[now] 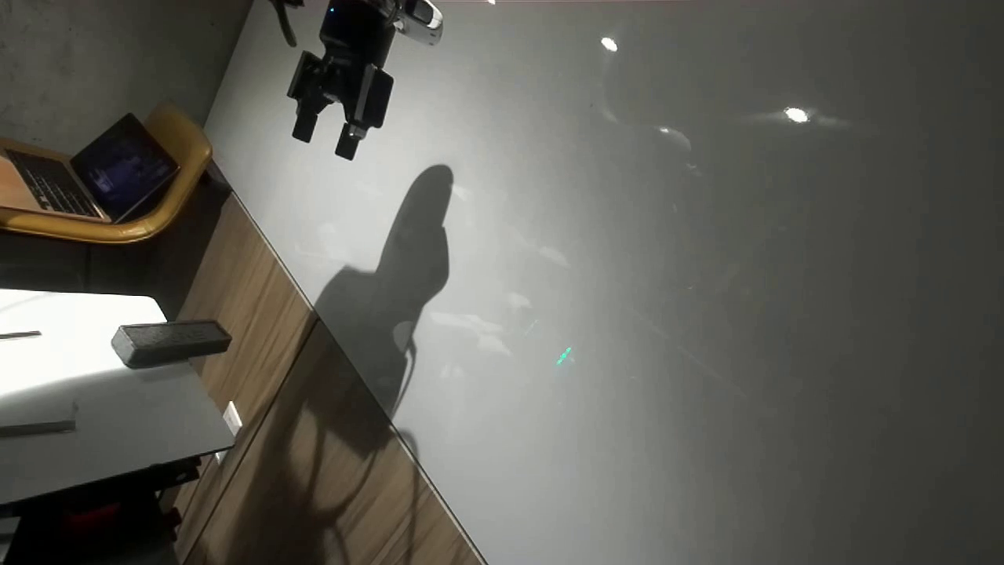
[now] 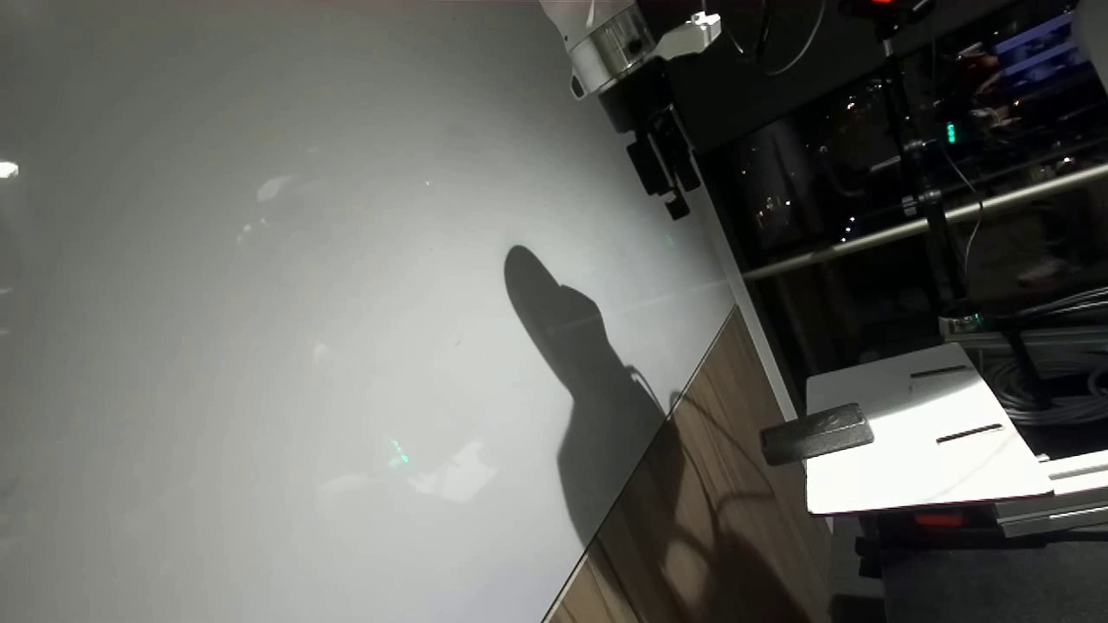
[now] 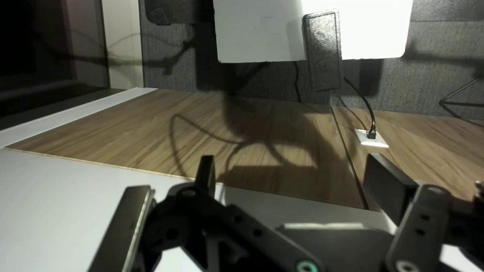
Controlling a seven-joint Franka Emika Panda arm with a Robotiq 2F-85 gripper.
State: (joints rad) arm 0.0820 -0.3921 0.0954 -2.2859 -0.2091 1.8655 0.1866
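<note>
Black block (image 1: 171, 344) partly past edge of white panel (image 1: 133, 416), pincer (image 1: 325, 142) well apart

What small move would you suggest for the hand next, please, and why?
I'd probably ease the open hand toward the dark block: the hand is empty and apart from it, and one end of the block juts past the edge of the white table, which may leave room to grip.
</note>
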